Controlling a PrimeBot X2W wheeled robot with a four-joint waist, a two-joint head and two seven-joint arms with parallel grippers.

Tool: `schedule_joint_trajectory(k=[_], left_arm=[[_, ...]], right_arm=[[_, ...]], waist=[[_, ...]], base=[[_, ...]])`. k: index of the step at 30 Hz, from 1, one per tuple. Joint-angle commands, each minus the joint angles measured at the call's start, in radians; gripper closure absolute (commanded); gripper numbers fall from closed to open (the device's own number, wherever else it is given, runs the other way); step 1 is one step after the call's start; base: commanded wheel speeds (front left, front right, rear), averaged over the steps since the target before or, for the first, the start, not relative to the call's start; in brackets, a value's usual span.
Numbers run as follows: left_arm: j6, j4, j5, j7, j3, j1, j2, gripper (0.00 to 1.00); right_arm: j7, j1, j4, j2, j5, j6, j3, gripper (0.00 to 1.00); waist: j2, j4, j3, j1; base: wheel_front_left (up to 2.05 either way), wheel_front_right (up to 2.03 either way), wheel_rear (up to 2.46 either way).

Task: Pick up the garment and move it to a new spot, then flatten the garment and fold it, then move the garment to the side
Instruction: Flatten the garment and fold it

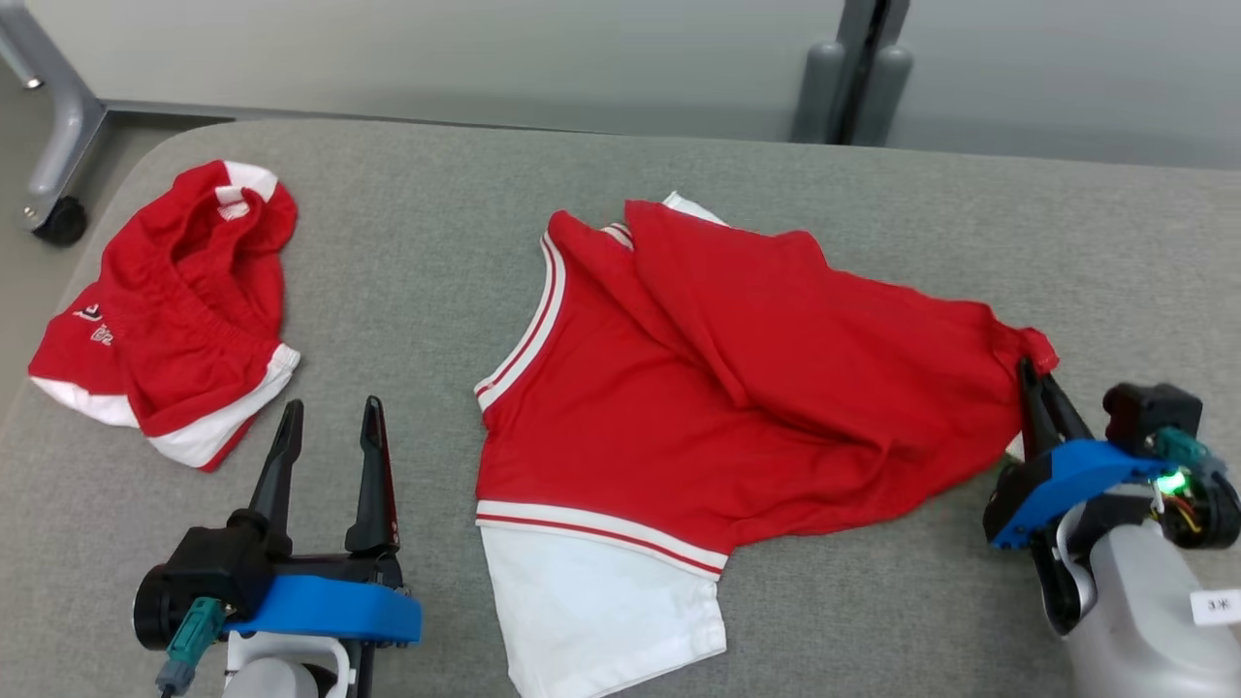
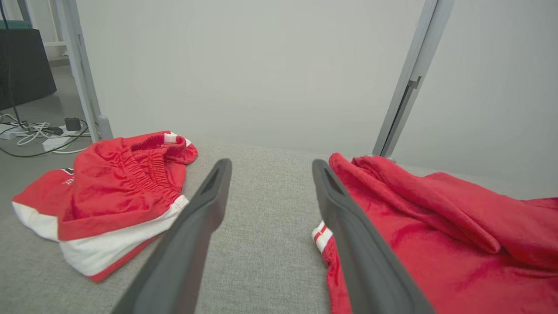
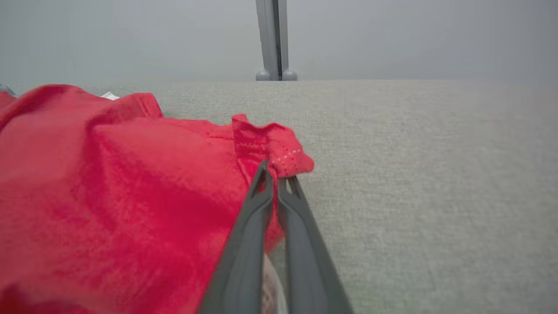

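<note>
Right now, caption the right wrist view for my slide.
Right gripper pinches a corner of the red garment on the grey surface.

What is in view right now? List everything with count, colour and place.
jersey: one, red with white trim and a white panel, rumpled at table centre
shorts: one, red and white, bunched at table's left end
table: one, grey fabric top, under both garments
post: one, grey, behind the table's far edge
wheeled leg: one, grey, on the floor at far left
cables: several, white and black, on the floor beyond the shorts
left pincer: one, dark, open, between shorts and jersey
right pincer: one, dark, shut on the jersey's right corner
</note>
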Motion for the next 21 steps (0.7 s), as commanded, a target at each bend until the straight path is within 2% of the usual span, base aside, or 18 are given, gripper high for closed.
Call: schedule_joint_trajectory(k=[1, 10, 19, 21], left_arm=[[-0.002, 0.000, 0.009, -0.003, 0.010, 0.017, -0.001, 0.00], [-0.002, 0.002, 0.016, -0.003, 0.023, 0.073, 0.000, 0.00], [-0.002, 0.002, 0.015, -0.003, 0.014, 0.101, 0.000, 0.00], [-0.002, 0.002, 0.015, -0.003, 0.014, 0.106, 0.000, 0.00]], right_arm=[[-0.003, 0.076, -0.057, 0.007, 0.031, 0.000, 0.006, 1.00], [0.000, 0.314, -0.261, 0.026, 0.148, 0.000, 0.003, 1.00], [0.082, 0.557, -0.500, 0.058, 0.195, 0.000, -0.070, 1.00], [0.098, 0.599, -0.534, 0.067, 0.192, 0.000, -0.088, 0.00]], waist=[[0.0000, -0.049, -0.045, 0.0000], [0.0000, -0.102, -0.107, 0.0000], [0.0000, -0.111, -0.135, 0.0000], [0.0000, -0.110, -0.141, 0.0000]], base=[[0.00, 0.00, 0.00], [0.00, 0.00, 0.00], [0.00, 0.00, 0.00], [0.00, 0.00, 0.00]])
